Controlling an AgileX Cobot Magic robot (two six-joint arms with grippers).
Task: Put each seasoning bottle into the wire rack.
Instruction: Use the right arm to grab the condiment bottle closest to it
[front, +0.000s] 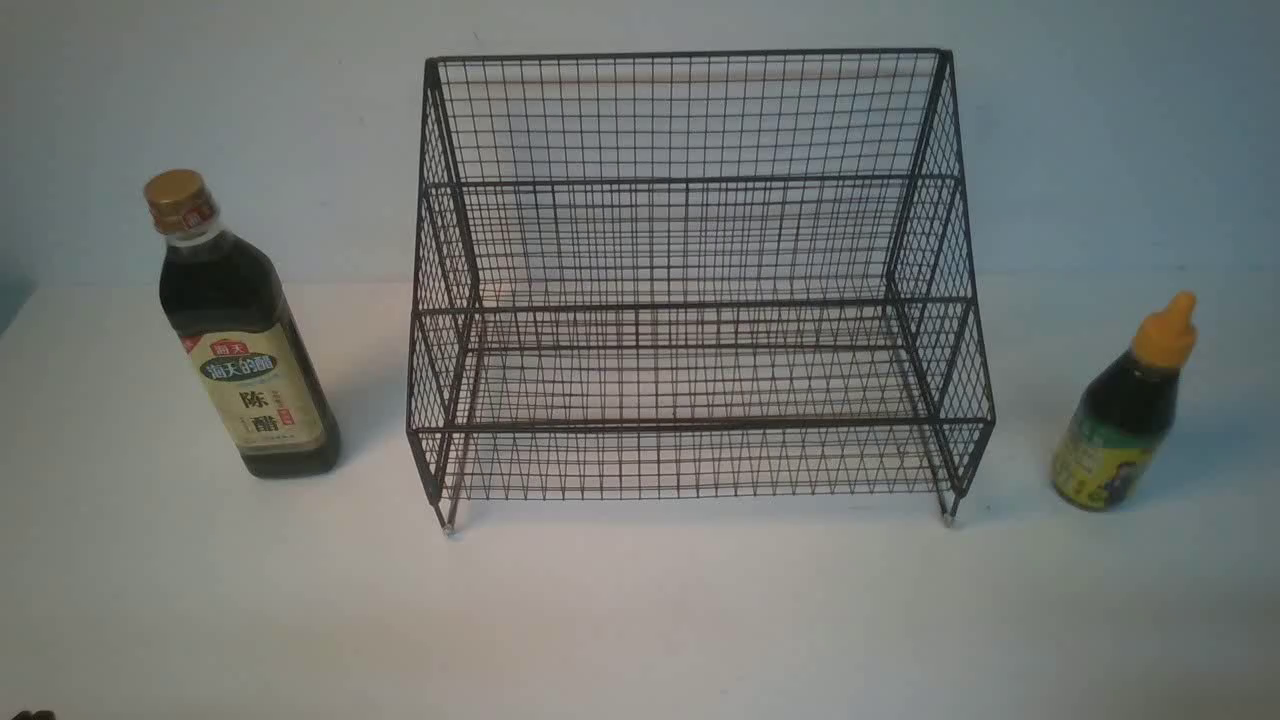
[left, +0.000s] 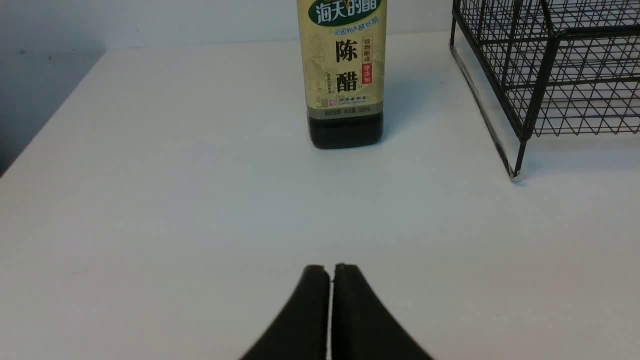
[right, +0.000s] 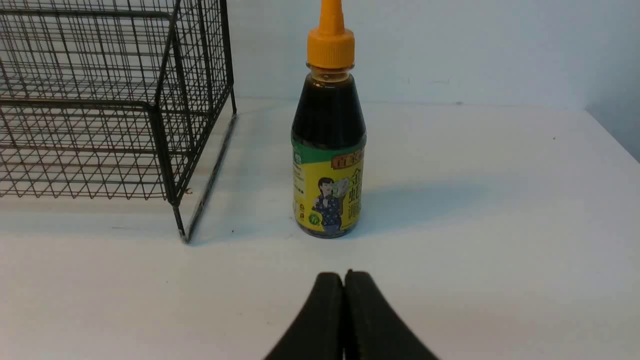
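The black wire rack stands empty in the middle of the white table. The tall bottle with gold cap and beige label stands upright to its left. The short bottle with orange nozzle cap and yellow-green label stands upright to its right. In the left wrist view, my left gripper is shut and empty, short of the tall bottle, with the rack's corner beside it. In the right wrist view, my right gripper is shut and empty, close in front of the short bottle, next to the rack. Neither gripper shows in the front view.
The white table runs to a pale wall behind the rack. Its left edge shows in the left wrist view and its right edge in the right wrist view.
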